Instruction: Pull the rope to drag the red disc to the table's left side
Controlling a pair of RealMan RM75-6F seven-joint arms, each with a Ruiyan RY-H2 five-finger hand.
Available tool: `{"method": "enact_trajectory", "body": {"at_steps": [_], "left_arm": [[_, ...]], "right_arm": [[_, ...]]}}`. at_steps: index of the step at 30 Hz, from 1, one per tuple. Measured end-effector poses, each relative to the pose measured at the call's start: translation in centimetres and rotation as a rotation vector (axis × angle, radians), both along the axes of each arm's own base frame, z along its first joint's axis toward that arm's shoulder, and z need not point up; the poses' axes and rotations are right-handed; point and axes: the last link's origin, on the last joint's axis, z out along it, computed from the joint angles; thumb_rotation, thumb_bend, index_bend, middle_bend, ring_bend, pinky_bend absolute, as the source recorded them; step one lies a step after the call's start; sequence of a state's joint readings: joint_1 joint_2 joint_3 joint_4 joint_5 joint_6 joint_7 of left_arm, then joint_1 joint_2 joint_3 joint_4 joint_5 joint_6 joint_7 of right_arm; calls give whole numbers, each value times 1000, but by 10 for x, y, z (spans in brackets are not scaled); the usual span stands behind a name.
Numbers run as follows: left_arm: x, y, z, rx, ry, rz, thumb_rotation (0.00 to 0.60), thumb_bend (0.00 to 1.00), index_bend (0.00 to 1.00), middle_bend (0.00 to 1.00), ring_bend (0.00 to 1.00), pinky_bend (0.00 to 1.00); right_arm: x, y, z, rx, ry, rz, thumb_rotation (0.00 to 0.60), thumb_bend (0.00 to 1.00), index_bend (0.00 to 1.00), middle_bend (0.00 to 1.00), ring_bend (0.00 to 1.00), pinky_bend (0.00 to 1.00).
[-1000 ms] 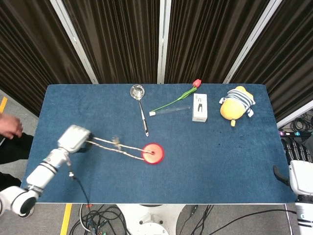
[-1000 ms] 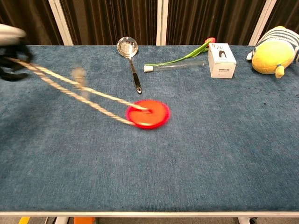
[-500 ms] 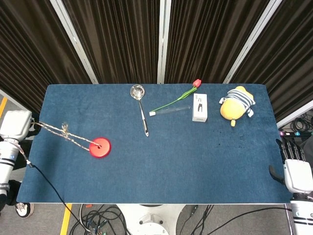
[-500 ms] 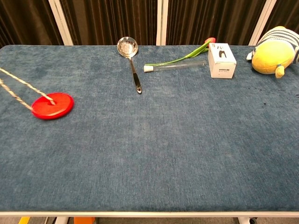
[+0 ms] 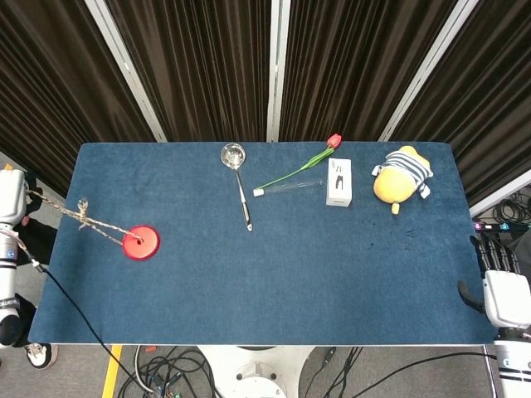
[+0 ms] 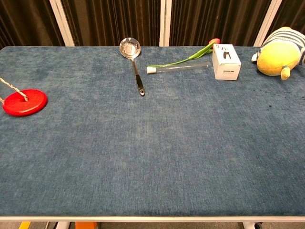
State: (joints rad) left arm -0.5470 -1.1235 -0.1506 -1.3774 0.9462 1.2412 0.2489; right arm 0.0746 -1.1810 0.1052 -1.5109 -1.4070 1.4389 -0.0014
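Red disc (image 5: 140,243) lies near the table (image 5: 332,274) left edge, rope (image 5: 83,214) taut to the left hand (image 5: 10,196), grasp not discernible; drag appears nearly complete.

Disc (image 5: 140,243) lies on table (image 5: 290,282) near its left edge; rope (image 5: 79,215) runs from it leftward off the edge to left hand (image 5: 10,197). Ladle (image 5: 238,184) at back centre. Right of it: tulip (image 5: 300,169), tube (image 5: 289,187), box (image 5: 338,182), plush toy (image 5: 400,177). Right hand (image 5: 502,286) sits off the right edge.
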Motion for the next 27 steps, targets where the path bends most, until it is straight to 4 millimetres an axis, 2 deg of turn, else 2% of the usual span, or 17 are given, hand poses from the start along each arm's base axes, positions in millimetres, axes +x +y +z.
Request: {"method": "enact_trajectory", "body": {"at_steps": [7, 9, 10, 11, 12, 13, 14, 16, 20, 27], "left_arm": [[28, -15, -37, -118, -81, -142, 600, 378, 777, 1000, 884, 712], [38, -17, -49, -145, -99, -212, 600, 327, 685, 936, 738, 657], [41, -18, -55, -161, -109, -239, 600, 277, 544, 776, 570, 595], [44, -19, -63, -191, -121, -264, 600, 211, 342, 478, 343, 503], [45, -20, -68, -218, -128, -272, 600, 164, 193, 225, 174, 418], [46, -20, -72, -248, -132, -271, 600, 135, 119, 84, 85, 346], [45, -20, -76, -291, -132, -257, 600, 108, 76, 11, 22, 272], [44, -21, -81, -362, -123, -221, 600, 76, 65, 0, 0, 203], [46, -28, -92, -521, -101, -157, 600, 41, 57, 0, 0, 148], [46, -30, -83, -551, 1, -134, 600, 39, 56, 0, 0, 137]], "right_arm": [[0, -1, -2, 10, 1, -1, 600, 271, 0, 0, 0, 0], [0, -1, -2, 8, 0, 0, 600, 271, 0, 0, 0, 0], [0, -1, -2, 8, 0, 0, 600, 271, 0, 0, 0, 0], [0, 0, -2, 8, 0, -1, 600, 272, 0, 0, 0, 0], [0, 0, -2, 8, 0, -1, 600, 272, 0, 0, 0, 0], [0, 0, -2, 8, 0, -1, 600, 272, 0, 0, 0, 0], [0, 0, -1, 7, -1, -1, 600, 272, 0, 0, 0, 0], [-1, 0, -1, 5, -2, -2, 600, 272, 0, 0, 0, 0], [-3, -1, 0, 4, -4, -10, 600, 271, 0, 0, 0, 0], [-2, -1, 0, 2, -7, -7, 600, 271, 0, 0, 0, 0]]}}
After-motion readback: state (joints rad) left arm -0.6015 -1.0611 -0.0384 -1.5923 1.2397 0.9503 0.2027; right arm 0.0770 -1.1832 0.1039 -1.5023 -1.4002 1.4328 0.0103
